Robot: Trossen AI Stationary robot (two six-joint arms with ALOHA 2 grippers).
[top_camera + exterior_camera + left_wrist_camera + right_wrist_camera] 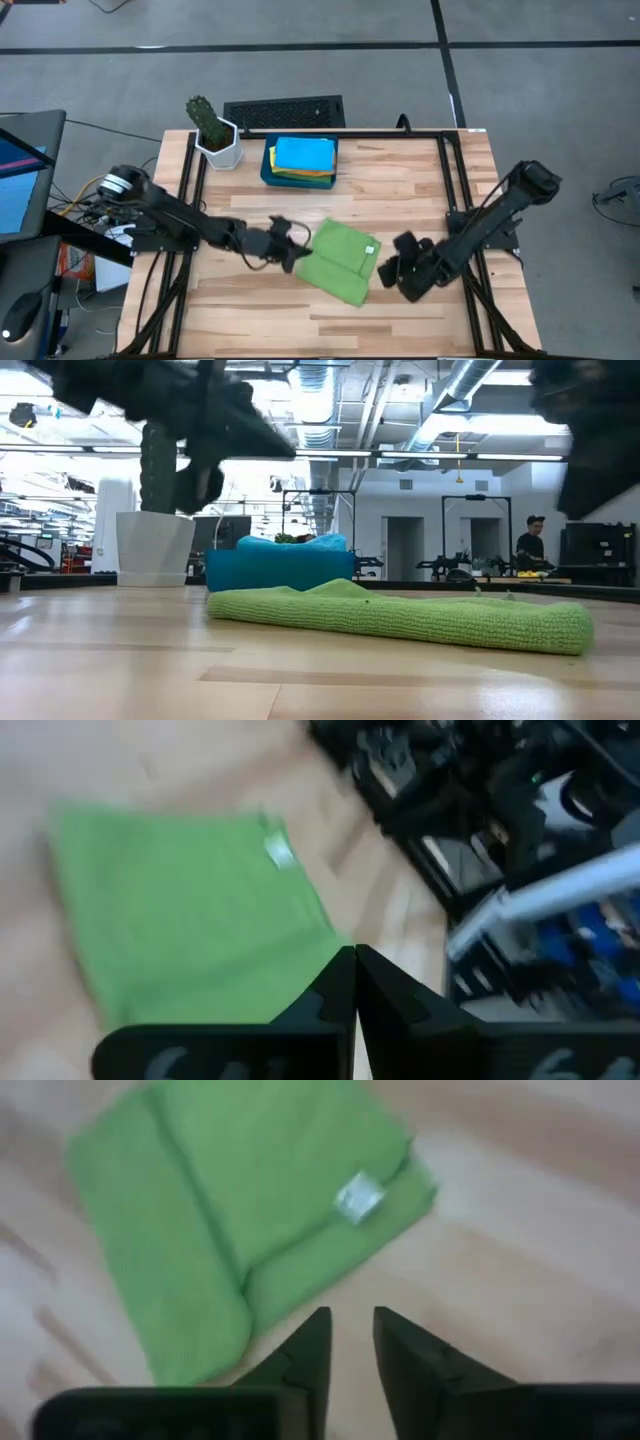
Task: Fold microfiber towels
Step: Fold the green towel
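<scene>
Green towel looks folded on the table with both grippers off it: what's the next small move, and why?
Probably bring the right gripper, slightly open, onto the green towel edge to lift it toward the tray, since it lies folded with neither gripper holding it; left gripper is shut beside it.

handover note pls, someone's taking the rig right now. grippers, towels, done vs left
Left gripper: shut, empty, at the left edge of the green towel.
Right gripper: jaws slightly apart, empty, just off the towel's right edge.
Green towel: folded, flat mid-table, tag up, not held.
Teal tray at the back: sky-blue towel on top, yellow, orange and green edges beneath.
Done: green towel looks folded.
Left: probably move it to the tray stack. A second green towel is partly visible in the tray.
</scene>
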